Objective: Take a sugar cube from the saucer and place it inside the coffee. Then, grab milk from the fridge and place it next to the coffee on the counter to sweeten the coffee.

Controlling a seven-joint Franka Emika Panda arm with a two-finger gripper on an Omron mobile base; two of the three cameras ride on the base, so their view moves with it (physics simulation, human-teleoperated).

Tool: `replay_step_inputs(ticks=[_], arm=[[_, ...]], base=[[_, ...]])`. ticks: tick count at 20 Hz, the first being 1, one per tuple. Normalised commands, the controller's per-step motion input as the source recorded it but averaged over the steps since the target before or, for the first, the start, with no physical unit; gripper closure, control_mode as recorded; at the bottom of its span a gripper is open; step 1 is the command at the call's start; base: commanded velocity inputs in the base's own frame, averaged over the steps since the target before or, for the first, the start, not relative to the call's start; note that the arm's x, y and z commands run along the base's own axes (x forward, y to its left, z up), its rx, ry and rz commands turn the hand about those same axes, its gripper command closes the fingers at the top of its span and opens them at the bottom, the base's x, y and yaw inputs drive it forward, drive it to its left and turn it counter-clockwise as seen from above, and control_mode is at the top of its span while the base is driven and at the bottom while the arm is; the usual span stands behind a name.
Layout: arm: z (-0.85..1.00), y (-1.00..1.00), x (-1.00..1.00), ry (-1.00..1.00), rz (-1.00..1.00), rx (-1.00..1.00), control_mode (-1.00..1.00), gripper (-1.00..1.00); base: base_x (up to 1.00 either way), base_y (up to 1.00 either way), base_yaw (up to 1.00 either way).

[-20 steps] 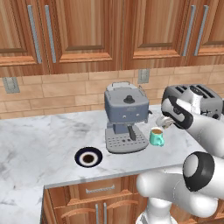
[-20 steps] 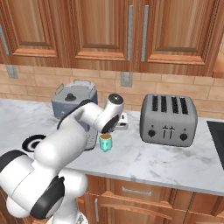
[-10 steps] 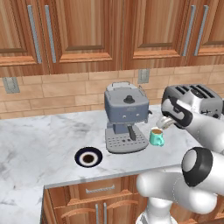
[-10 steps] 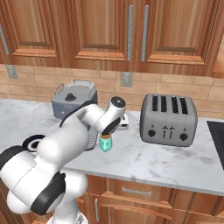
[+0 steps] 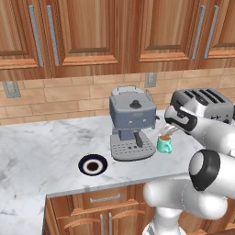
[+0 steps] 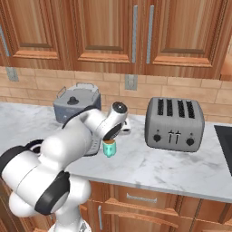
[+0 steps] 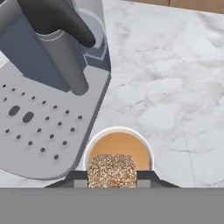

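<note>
Your gripper [image 7: 112, 178] has eased closer over the coffee [image 7: 118, 148], jaws clamped on the sugar cube [image 7: 112, 170], poised for release.

1 mug [image 5: 164, 144] | 1 saucer [image 5: 92, 165] | 1 sugar cube [image 7: 112, 170] (speckled) | 1 toaster [image 6: 174, 123]

Fingertips barely peeking, mug half covered

In the hand view the sugar cube [image 7: 112, 171] blocks the near rim of the coffee [image 7: 119, 144], and the gripper [image 7: 112, 178] shows just two dark tips at the bottom edge. The espresso machine [image 7: 48, 83] runs off the left and top. From the right base view the arm [image 6: 86, 136] hides the saucer and most of the machine.
</note>
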Motion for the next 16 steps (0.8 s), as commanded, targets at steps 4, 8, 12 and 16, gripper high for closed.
replay_step_inputs(ticks=[4, 8, 12, 16], arm=[[-0.24, 0.02, 0.17, -0.02, 0.0, 0.0, -1.0, -1.0], [-0.09, -0.06, 0.3, -0.01, 0.0, 0.0, -1.0, -1.0], [0.0, -0.02, 0.26, 0.01, -0.01, 0.0, -1.0, -1.0], [0.3, 0.0, -0.03, -0.02, -0.01, 0.0, -1.0, -1.0]], base=[[0.0, 0.0, 0.0], [0.0, 0.0, 0.0], [0.0, 0.0, 0.0], [0.0, 0.0, 0.0]])
